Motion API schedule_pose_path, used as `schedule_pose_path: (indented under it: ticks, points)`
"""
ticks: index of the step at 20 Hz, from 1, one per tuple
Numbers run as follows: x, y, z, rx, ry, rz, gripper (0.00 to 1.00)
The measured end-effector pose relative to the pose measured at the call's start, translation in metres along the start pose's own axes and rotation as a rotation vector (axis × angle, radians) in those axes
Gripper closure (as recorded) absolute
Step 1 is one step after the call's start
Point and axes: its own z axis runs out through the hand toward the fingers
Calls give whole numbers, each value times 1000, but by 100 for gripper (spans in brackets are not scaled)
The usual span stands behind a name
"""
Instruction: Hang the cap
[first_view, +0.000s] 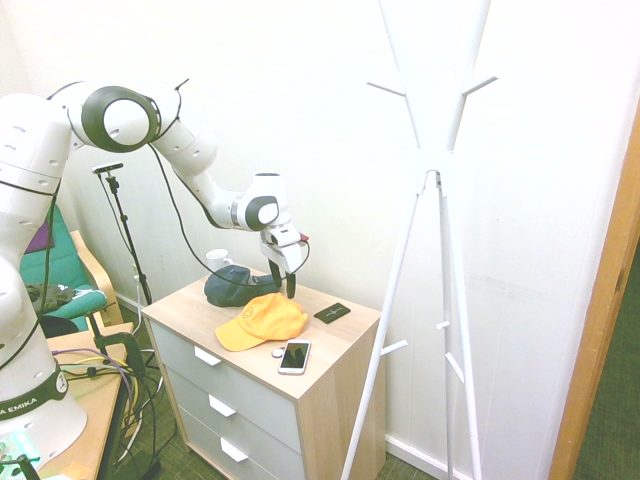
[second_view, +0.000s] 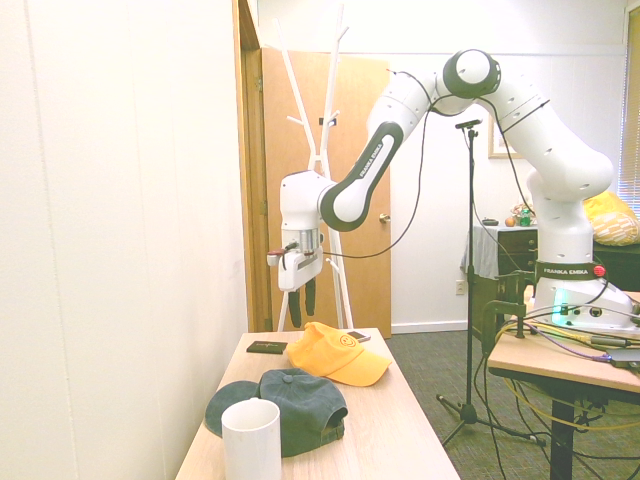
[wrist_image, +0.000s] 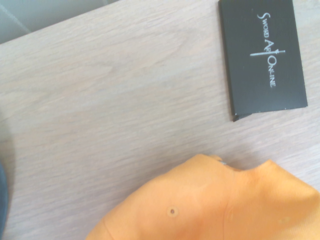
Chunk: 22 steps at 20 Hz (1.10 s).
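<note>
Pincer (second_view: 303, 300) of the white arm (first_view: 200, 170) is being held pointing straight down above the wooden top of a chest of drawers (first_view: 345, 345), its two dark fingers (second_view: 311, 297) being kept spread wide apart. Nothing is being gripped and nothing is being touched between them; the fingertips are being held just above the rear of the yellow-orange cap (first_view: 262, 320).

That cap is lying flat on the wood near the middle of the chest top, crown up. In the second exterior view its round emblem is showing on the front and the brim is being pointed toward the room side. In the wrist view the cap's (wrist_image: 215, 205) crown with one small eyelet is being seen close by, with a black card (wrist_image: 262, 57) printed in white letters lying just beside it on the wood.

Counted on the chest top: two caps, the yellow-orange one and a dark navy cap (second_view: 290, 400) lying near it; one white mug (second_view: 251, 440); one smartphone (first_view: 294, 357) near the front edge; one black card; one small round white object (first_view: 277, 352) beside the phone.

One white coat stand (first_view: 435, 180) with upward-angled pegs is standing beside the chest, against the wall, with nothing being hung on it.
</note>
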Motion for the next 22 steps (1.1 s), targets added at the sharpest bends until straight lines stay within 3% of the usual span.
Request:
schedule_pose_path:
  ticks: [22]
  points:
    - [-7, 14, 20, -40, -34, 10, 100]
